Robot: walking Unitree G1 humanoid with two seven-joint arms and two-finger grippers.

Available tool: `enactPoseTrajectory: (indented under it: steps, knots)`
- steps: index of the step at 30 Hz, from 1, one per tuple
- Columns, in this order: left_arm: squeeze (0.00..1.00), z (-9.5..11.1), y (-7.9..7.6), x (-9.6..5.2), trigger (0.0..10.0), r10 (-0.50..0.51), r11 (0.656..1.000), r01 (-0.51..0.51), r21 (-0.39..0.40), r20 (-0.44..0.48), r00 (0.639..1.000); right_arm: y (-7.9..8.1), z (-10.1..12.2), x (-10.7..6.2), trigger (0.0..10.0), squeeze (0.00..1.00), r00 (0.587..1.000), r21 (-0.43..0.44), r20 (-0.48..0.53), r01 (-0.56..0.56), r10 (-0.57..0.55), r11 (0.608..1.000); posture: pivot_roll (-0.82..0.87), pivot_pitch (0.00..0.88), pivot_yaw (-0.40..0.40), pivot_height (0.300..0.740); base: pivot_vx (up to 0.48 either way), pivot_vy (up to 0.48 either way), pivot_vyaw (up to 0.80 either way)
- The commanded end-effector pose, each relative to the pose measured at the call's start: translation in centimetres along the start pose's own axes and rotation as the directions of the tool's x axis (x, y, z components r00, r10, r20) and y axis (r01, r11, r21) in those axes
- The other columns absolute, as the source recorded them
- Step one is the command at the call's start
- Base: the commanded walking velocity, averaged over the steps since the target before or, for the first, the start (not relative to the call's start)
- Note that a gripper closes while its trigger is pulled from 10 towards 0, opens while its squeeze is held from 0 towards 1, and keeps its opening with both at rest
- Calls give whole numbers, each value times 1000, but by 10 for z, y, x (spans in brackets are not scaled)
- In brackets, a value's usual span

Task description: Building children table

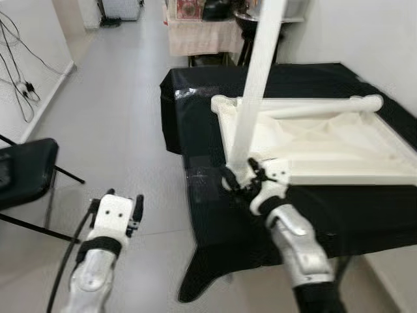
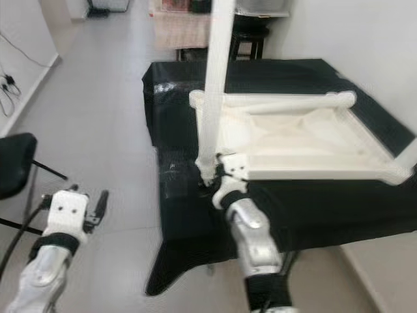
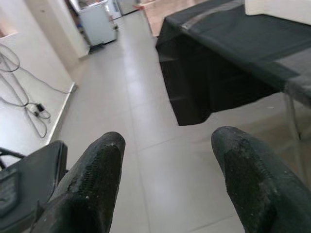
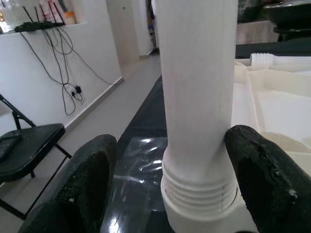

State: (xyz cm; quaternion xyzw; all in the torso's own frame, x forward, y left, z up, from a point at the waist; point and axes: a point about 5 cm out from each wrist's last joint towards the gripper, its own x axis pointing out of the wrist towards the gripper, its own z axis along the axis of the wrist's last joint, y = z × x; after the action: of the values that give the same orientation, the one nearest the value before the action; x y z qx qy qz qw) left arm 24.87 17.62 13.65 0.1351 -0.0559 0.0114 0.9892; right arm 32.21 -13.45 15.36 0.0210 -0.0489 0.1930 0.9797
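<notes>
A white children's table top [image 1: 339,153] lies upside down on a black-draped table [image 1: 195,130]. One white leg [image 1: 260,72] stands upright in its near left corner socket, threads showing at the base [image 4: 199,194]. My right gripper [image 1: 242,177] is open and straddles the foot of this leg: one finger [image 4: 257,165] touches it, the other stands a little apart. A second white leg [image 1: 313,105] lies across the far side of the top. My left gripper [image 1: 124,202] hangs open over the floor, holding nothing.
A black folding chair [image 1: 26,169] stands at the left, near cables [image 1: 19,85] along the white wall. Beyond the black table are a cloth-covered stand [image 1: 202,32] and a dark stool. Grey tiled floor [image 3: 146,97] stretches away on the left.
</notes>
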Motion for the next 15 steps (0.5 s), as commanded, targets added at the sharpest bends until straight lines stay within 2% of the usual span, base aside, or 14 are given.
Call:
enactPoseTrajectory:
  steps: [1,10,11,12,13,15]
  knots:
    - [0,0,-3,-2,10000,-20,1000,20,11,-4,1000,-1,-8,-5,10000,0,999,19,-34,-6,7,1000,134,148,-36,740,0,0,0]
    - [0,2,-4,-1,10000,-48,999,48,8,5,999,-6,-10,-1,10000,0,998,-18,-54,33,-34,999,136,152,-33,740,0,0,0]
    - [0,3,-5,-1,10000,-63,998,63,1,9,998,-12,-9,1,10000,584,997,-36,-54,59,-61,998,138,153,-34,740,0,0,0]
    - [0,3,-5,-1,10000,-63,998,63,1,9,998,-12,-9,1,10000,584,997,-36,-54,59,-61,998,138,153,-34,740,0,0,0]
    - [0,3,-6,-1,10000,-73,997,73,-4,12,997,-15,-8,3,10000,1000,995,-48,-53,77,-79,996,138,153,-34,740,0,0,0]
    - [0,4,-7,-1,10000,-81,997,81,-8,16,997,-20,-5,3,10000,1000,995,-56,-47,84,-87,995,141,158,-40,740,0,0,0]
